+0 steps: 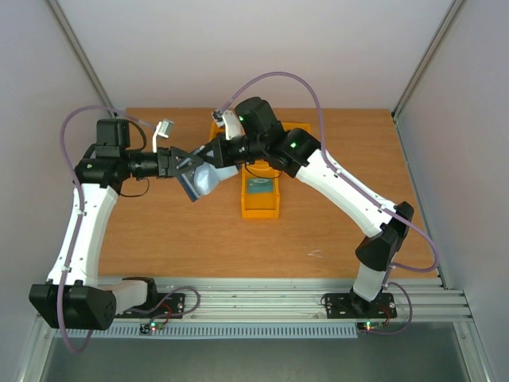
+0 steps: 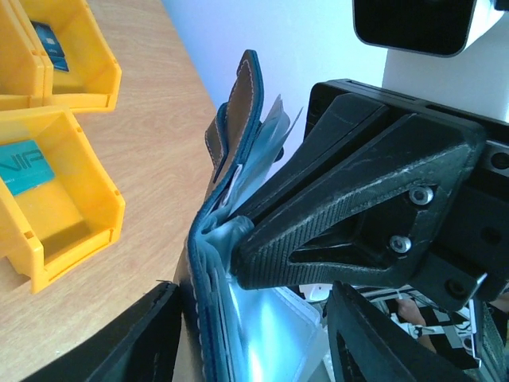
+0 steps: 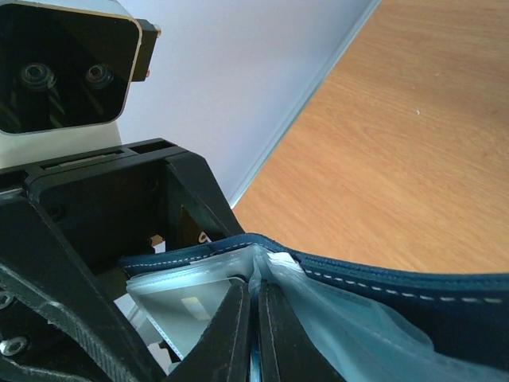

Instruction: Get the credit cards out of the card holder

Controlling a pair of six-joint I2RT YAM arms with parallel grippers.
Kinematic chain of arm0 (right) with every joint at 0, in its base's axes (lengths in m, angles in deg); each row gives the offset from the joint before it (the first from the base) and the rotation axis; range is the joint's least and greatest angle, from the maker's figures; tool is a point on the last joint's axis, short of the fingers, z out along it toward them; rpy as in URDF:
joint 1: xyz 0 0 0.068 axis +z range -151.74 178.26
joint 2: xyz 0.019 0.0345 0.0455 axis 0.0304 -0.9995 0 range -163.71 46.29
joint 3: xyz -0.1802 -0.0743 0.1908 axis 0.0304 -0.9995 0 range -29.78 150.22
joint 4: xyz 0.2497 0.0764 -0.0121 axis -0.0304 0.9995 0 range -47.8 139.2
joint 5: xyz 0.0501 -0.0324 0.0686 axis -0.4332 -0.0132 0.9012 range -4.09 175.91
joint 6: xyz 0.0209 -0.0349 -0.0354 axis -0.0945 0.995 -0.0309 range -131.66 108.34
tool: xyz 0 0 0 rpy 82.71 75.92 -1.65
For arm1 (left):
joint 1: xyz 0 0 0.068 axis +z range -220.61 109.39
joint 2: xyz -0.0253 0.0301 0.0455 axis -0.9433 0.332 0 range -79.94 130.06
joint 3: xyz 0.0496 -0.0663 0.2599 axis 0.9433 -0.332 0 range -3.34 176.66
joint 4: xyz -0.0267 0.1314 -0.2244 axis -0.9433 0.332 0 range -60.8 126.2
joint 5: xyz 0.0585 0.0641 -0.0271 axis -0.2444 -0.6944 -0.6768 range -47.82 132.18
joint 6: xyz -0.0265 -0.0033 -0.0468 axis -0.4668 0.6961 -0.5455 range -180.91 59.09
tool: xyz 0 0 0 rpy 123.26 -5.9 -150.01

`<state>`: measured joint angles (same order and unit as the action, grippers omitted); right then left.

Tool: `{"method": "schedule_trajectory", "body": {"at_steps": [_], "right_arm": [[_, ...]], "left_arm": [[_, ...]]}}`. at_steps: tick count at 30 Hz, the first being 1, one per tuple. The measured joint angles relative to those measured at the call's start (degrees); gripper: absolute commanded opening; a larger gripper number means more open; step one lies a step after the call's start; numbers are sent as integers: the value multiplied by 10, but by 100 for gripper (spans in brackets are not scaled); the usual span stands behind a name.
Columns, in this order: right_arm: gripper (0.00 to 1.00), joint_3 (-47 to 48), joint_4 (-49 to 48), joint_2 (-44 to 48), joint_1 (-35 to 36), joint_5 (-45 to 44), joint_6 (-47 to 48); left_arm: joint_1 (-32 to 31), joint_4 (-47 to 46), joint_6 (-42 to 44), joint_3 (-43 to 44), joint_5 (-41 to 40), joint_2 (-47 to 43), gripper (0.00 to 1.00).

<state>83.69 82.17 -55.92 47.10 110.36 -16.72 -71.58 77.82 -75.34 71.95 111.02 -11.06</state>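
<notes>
Part open around the card holder aloft, left gripper; right gripper pinches a clear sleeve, and pulling may rip it.

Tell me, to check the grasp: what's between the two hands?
The open card holder, gripped by the right hand only, with the left hand part open around it; the top view shows it.

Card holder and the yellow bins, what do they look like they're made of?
The card holder looks like navy leather or faux leather, matte, with white stitching along its edge; I can't tell which. Its sleeves look like thin clear plastic film, glossy and crinkled. The yellow bins look like rigid moulded plastic, smooth with a slight sheen.
</notes>
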Motion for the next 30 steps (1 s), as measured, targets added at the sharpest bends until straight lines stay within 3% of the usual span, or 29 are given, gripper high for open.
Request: {"method": "schedule_trajectory", "body": {"at_steps": [7,14,21,27,30], "right_arm": [[1,-12,-1,6,-3,0,0],[1,-20,-1,7,-4,0,0],[1,-22,-2,7,-6,6,0],[1,-22,-2,7,-6,9,0],[1,-22,-1,7,-6,9,0]], "left_arm": [[20,2,0,0,9,0,56],[29,11,9,0,13,0,49],[29,51,58,-13,-10,-7,32],[29,74,92,-15,-24,-7,1],[29,76,105,-15,-30,-7,0]]}}
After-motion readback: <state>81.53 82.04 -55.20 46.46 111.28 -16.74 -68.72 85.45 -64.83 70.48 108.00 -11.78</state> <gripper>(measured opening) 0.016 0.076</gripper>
